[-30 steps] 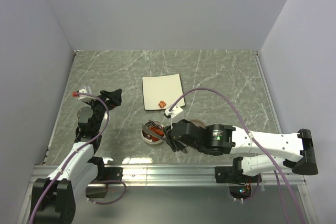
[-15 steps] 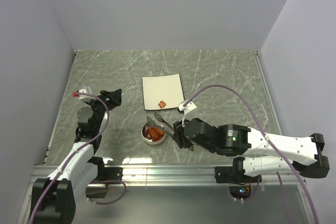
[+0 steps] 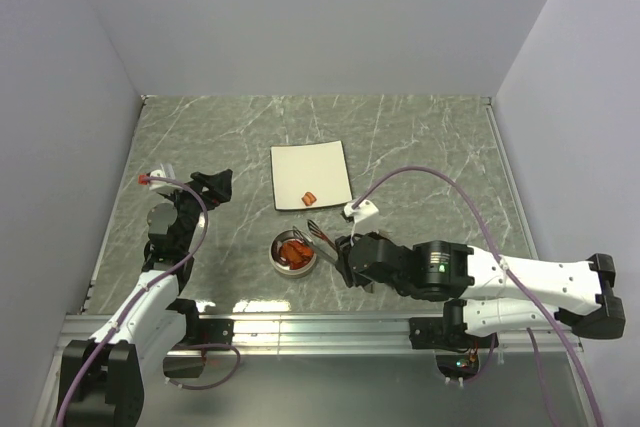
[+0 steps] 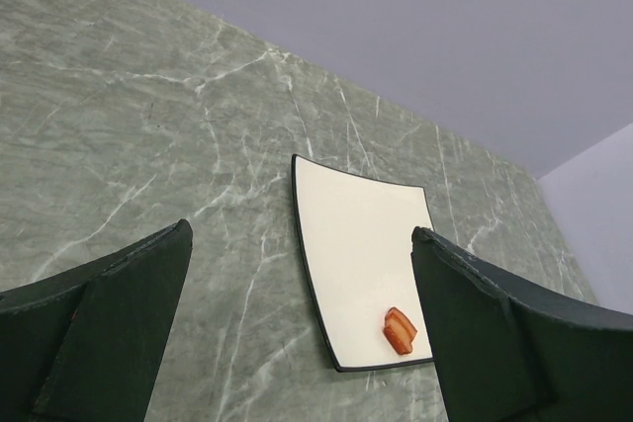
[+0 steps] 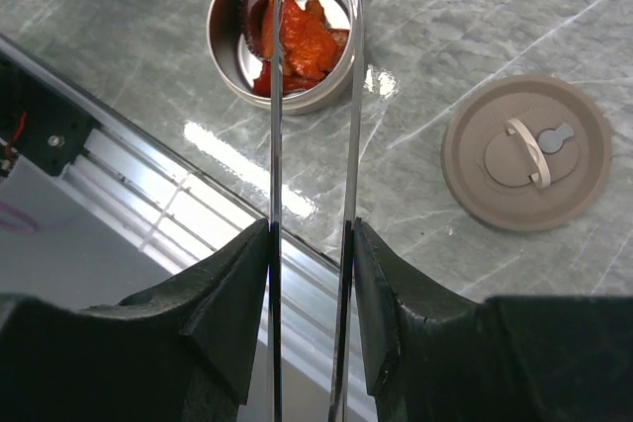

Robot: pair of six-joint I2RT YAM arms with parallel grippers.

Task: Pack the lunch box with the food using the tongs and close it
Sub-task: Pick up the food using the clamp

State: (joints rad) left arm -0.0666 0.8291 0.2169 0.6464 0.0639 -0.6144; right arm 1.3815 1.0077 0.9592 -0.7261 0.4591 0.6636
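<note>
The lunch box (image 3: 295, 255), a small round silver tin (image 5: 223, 46), holds orange, red and dark food (image 5: 302, 42). Its brown lid (image 5: 526, 152) lies flat to the tin's right, handle up. One orange piece of food (image 3: 309, 196) lies near a corner of the white plate (image 3: 310, 167). My right gripper (image 5: 309, 234) is shut on the tongs (image 5: 276, 96), its fingers pressing both arms from outside. The arms stand apart with nothing seen between them, and their tips pass out of the wrist view above the tin. In the top view the tongs (image 3: 322, 235) point from my right gripper (image 3: 345, 255) toward the plate. My left gripper (image 3: 205, 187) stands open and empty at the far left.
The left wrist view faces the white plate (image 4: 361, 234) with the orange piece (image 4: 400, 329), between my left gripper's (image 4: 302, 231) spread fingers. A metal rail (image 3: 320, 327) runs along the table's near edge, just in front of the tin. Grey walls close in the table on three sides.
My right arm has drawn back to the right with the tongs. Their tips have left the tin and now point toward the plate. The left arm has not moved.
</note>
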